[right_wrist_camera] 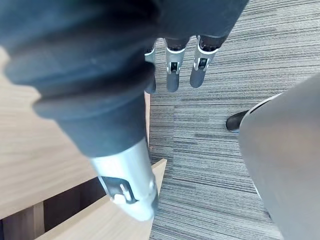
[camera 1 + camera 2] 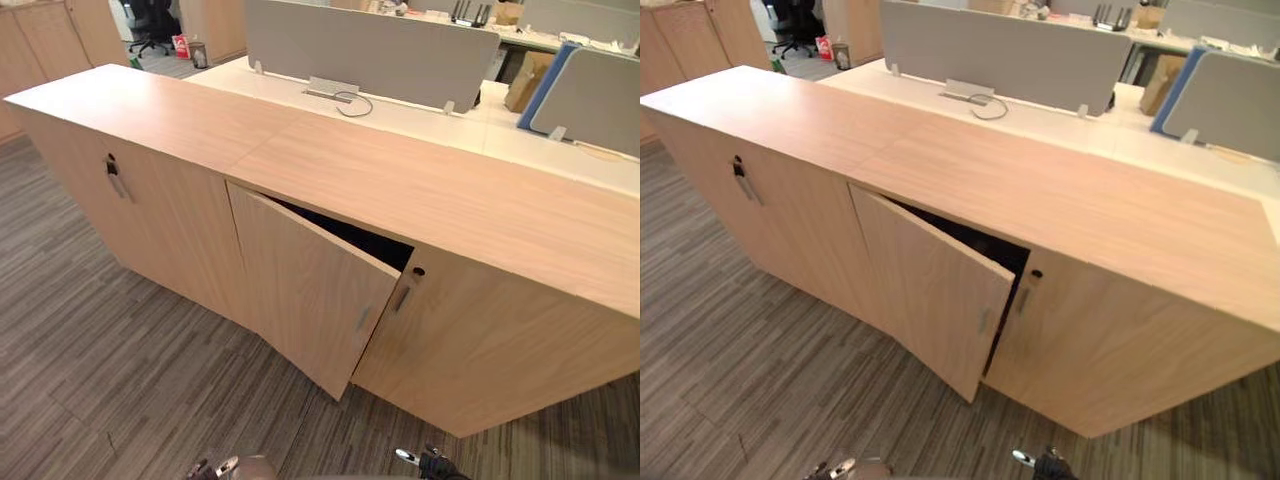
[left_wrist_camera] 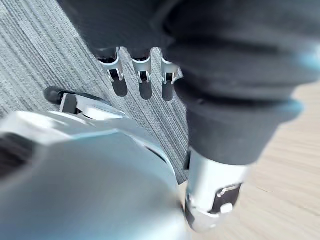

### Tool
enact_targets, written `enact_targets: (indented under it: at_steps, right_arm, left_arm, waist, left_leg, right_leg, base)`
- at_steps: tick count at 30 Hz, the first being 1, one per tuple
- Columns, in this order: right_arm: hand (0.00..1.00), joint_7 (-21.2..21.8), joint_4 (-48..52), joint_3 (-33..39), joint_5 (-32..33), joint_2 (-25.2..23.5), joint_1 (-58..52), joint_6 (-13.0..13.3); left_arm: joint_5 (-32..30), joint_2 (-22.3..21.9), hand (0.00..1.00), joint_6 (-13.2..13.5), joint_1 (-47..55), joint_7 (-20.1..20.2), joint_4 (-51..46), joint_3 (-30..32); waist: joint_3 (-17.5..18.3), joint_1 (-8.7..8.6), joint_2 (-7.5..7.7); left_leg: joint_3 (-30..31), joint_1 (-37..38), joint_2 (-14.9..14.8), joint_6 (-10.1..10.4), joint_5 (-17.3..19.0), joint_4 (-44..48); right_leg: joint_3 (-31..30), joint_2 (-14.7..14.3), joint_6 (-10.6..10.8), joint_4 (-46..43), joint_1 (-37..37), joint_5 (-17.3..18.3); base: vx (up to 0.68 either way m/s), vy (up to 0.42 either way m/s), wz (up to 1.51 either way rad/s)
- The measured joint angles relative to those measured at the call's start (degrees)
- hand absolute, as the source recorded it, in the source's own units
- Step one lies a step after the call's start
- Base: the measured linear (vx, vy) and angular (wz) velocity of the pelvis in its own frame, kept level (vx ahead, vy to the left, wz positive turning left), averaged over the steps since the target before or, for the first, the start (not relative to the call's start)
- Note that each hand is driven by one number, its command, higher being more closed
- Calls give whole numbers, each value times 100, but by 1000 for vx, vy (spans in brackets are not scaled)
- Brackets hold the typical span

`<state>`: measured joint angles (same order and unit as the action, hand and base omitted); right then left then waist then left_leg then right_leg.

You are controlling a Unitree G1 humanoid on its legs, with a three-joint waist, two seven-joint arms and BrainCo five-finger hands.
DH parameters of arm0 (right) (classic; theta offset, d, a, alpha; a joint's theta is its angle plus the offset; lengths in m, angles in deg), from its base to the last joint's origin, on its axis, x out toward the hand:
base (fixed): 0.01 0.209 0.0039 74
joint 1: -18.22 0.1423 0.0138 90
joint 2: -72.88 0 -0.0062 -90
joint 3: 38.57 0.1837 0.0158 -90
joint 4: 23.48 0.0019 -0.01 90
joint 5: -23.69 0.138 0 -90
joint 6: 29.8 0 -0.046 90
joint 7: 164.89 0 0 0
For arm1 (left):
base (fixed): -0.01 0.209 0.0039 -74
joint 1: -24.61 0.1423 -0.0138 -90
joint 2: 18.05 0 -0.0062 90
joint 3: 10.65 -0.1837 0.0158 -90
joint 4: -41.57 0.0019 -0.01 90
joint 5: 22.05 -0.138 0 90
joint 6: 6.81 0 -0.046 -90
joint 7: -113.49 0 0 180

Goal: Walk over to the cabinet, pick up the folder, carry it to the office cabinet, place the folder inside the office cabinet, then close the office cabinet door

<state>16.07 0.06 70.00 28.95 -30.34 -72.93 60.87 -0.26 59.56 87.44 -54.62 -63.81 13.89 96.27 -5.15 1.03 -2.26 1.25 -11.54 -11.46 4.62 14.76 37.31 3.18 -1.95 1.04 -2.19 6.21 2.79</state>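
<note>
Left eye view: a long, low wooden office cabinet [image 2: 480, 340] stands on the striped grey carpet floor [image 2: 120, 380], with a flat wooden top [image 2: 400, 170].
Door: 1 door [image 2: 310, 290] near the middle stands ajar. It is hinged on its left edge and its free edge is swung out toward the robot. A slim handle [image 2: 363, 318] sits near that free edge.
Inside: the gap [image 2: 350, 235] behind the ajar door is dark, so I cannot tell whether the folder lies there.
Right neighbour door [image 2: 500, 350]: shut, with its handle [image 2: 401, 297] and keyhole [image 2: 418, 271] just beside the ajar door's free edge.
Left neighbour door [image 2: 150, 220]: shut, with a handle [image 2: 116, 180] near its top.
Left hand [image 3: 142, 70]: in the left wrist view its fingers hang straight, side by side, above the carpet. The thumb [image 3: 215, 200] is apart from them. It holds nothing, and pale cabinet wood lies beside it.
Right hand [image 1: 172, 70]: in the right wrist view its fingers are straight and relaxed over the carpet and hold nothing. Its thumb [image 1: 127, 185] is near the ajar door's free edge [image 1: 100, 220].
Behind the cabinet: a white bench [image 2: 420, 115] carries grey partition screens [image 2: 370, 50], a looped cable [image 2: 352, 100] and a cardboard box [image 2: 525, 80]. An office chair [image 2: 150, 25] stands far back.
</note>
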Motion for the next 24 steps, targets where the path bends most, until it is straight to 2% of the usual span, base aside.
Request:
enact_targets:
  at_steps: [1,2,4,7,9,11,13,16,19,24]
  right_arm:
    - [0,-4,-7,8,6,67,63,4]
    - [0,-16,-23,9,8,61,102,4]
    - [0,-21,-12,-236,11,-16,45,-9]
    - [0,-15,90,-762,21,2,-121,-3]
    - [0,-11,125,-954,25,0,-194,0]
    - [0,-16,168,-983,27,5,-312,8]
    - [0,-53,165,-984,30,6,-338,15]
    - [0,-214,158,-957,37,-43,-348,88]
    - [0,-313,154,-858,37,-89,-334,157]
    - [0,-335,139,-840,30,-90,-296,156]
  left_arm:
    - [254,-163,0,1,126,40,1,117]
    - [387,-221,0,6,187,49,23,185]
    - [747,-210,0,15,329,71,5,346]
    - [797,-152,0,14,401,86,0,305]
    - [534,-40,0,46,384,52,-68,57]
    - [-59,89,0,125,214,-109,-467,-494]
    - [-715,120,0,224,0,-307,-723,-871]
    - [-1707,6,0,389,-462,-613,-928,-1531]
    - [-1721,-42,0,409,-700,-631,-831,-1562]
    - [-1208,5,0,405,-698,-589,-707,-1562]
  waist:
    - [-25,31,-105]
    - [-48,60,-114]
    - [-37,100,63]
    - [208,99,181]
    - [377,103,233]
    - [559,91,266]
    - [599,77,277]
    - [646,-37,310]
    - [665,-156,341]
    - [635,-166,354]
  left_leg:
    - [539,198,292,45,64,-631]
    - [534,296,337,-8,99,-793]
    - [219,443,433,-90,19,-1065]
    - [-21,625,614,-230,-108,-1418]
    - [-146,810,752,-270,-330,-1909]
    - [-203,1008,875,-286,-653,-2541]
    - [-179,1096,913,-275,-833,-2843]
    - [-142,1275,920,-252,-998,-3197]
    - [-199,1274,909,-250,-1002,-3240]
    - [-354,1281,914,-251,-1002,-3273]
  right_leg:
    - [-177,-16,4,-55,-200,2]
    - [-256,6,15,-71,-231,4]
    - [-351,171,110,77,-210,-105]
    - [-371,416,177,154,-209,-191]
    - [-365,577,276,220,-244,-256]
    - [-319,698,347,327,-324,-309]
    - [-281,731,368,394,-315,-329]
    - [-192,735,363,477,-301,-362]
    - [-238,685,338,589,-308,-414]
    - [-371,678,335,693,-356,-528]
  base:
    - [-60,243,-81]
    - [-63,209,-68]
    - [-33,165,-45]
    - [12,151,-23]
    - [76,54,-21]
    - [102,-10,-8]
    - [97,-32,8]
    - [57,-18,3]
    - [20,0,-13]
    - [-3,21,-16]
